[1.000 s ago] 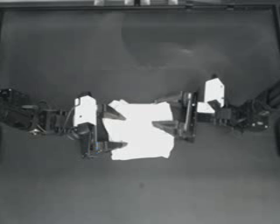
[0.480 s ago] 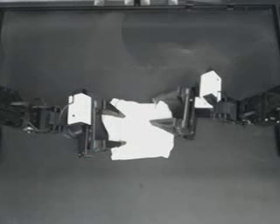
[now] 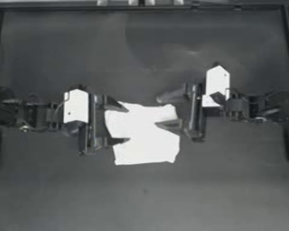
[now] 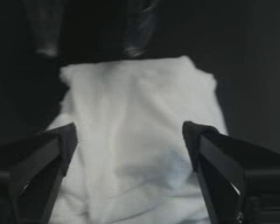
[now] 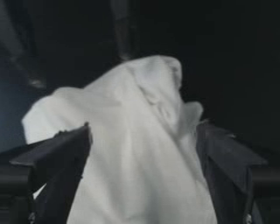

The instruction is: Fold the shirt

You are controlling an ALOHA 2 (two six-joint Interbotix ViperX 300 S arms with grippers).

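The white shirt (image 3: 144,135) lies on the dark table as a small folded bundle at the middle. My left gripper (image 3: 115,124) is at its left edge, open, both fingers reaching over that edge onto the cloth. My right gripper (image 3: 171,110) is at the shirt's upper right corner, also open, with its near finger over the cloth. In the left wrist view the shirt (image 4: 136,131) spreads flat between the wide jaws of the left gripper (image 4: 131,146). In the right wrist view the shirt (image 5: 136,131) bulges up between the spread jaws of the right gripper (image 5: 142,142). Neither gripper pinches the cloth.
The dark table (image 3: 141,54) has a raised frame along its far edge and both sides. Both arms reach in level from the left and the right, and their white angular plates (image 3: 76,106) sit behind the grippers.
The left arm has drawn back a little to the left. The right gripper has shifted slightly toward the far side. The shirt has stayed where it was.
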